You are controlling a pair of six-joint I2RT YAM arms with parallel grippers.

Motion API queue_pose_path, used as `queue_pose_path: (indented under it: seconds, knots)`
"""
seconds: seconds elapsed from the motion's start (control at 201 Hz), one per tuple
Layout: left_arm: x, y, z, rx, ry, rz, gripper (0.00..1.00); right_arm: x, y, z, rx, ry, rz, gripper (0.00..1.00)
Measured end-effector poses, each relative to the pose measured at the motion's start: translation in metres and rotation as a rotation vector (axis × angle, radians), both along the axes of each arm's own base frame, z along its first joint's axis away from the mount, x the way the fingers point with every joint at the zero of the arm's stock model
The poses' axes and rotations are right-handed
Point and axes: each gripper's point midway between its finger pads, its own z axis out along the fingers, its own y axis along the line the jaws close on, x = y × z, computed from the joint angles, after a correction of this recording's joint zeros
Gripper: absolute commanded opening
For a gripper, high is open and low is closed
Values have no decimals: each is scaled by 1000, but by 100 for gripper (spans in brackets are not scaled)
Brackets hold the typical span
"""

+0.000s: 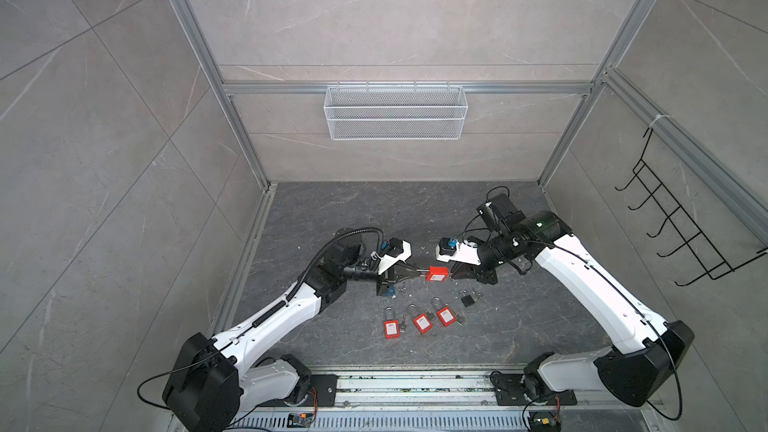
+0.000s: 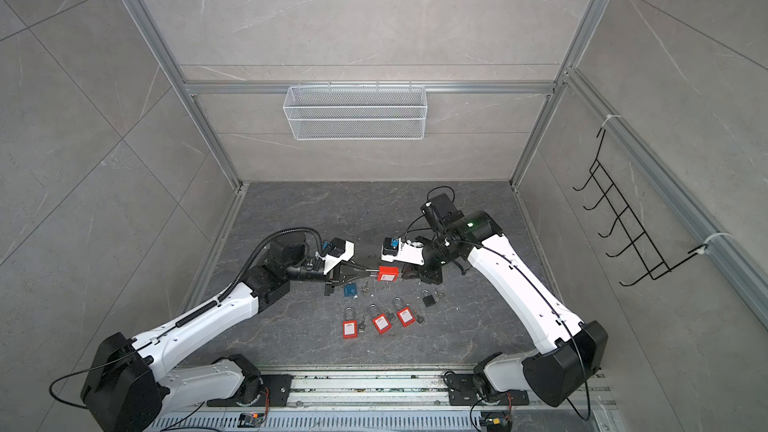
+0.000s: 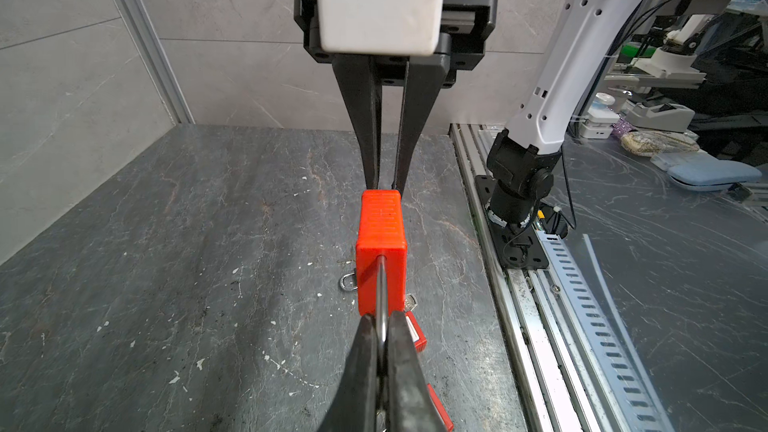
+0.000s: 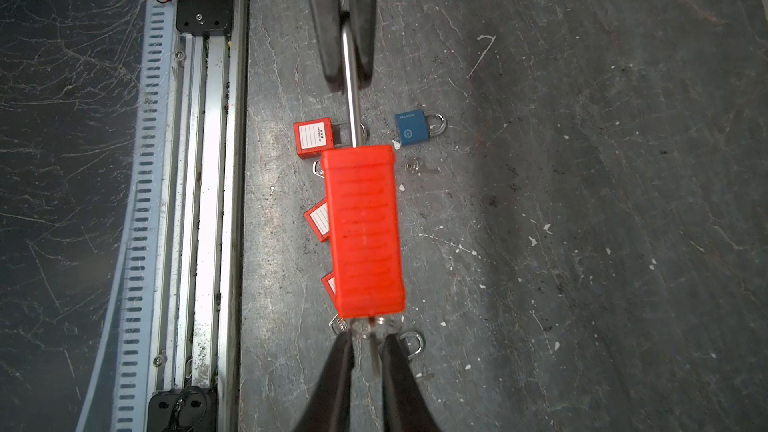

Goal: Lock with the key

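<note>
A red padlock [image 1: 436,273] [image 2: 387,273] hangs level above the dark floor between my two grippers. My left gripper [image 1: 419,272] [image 3: 383,317] is shut on its steel shackle [image 3: 380,284], which also shows in the right wrist view [image 4: 351,89]. The key [image 4: 374,351] sticks out of the bottom of the red body [image 4: 361,230]. My right gripper [image 1: 453,274] [image 4: 368,340] stands around the key. Its jaws are narrow, with a small gap still showing on either side of the key. In the left wrist view, my right gripper's fingers [image 3: 365,151] meet the far end of the padlock.
Three more red padlocks [image 1: 391,328] [image 1: 422,322] [image 1: 445,315] lie on the floor below the held one. A black padlock [image 1: 467,299] and a blue one [image 2: 350,290] lie nearby with loose keys. A wire basket [image 1: 395,112] and a hook rack [image 1: 685,222] hang on the walls.
</note>
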Motion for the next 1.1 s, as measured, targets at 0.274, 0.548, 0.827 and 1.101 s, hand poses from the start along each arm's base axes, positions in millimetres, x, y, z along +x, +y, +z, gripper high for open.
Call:
queue_pose_path:
  seconds: [0.274, 0.548, 0.827, 1.101]
  knots:
    - [0, 0, -1, 4, -1, -2, 0, -1, 3, 1, 13, 12, 20, 11]
    - [-2, 1, -5, 22, -5, -7, 0, -4, 2, 0, 3, 7, 47, 0]
    - [-2, 2, -4, 33, -17, -12, 0, -4, 0, -1, -5, 6, 48, 19]
    - [-2, 1, -1, 29, -22, -16, 0, -1, -1, -2, -18, 0, 30, 30]
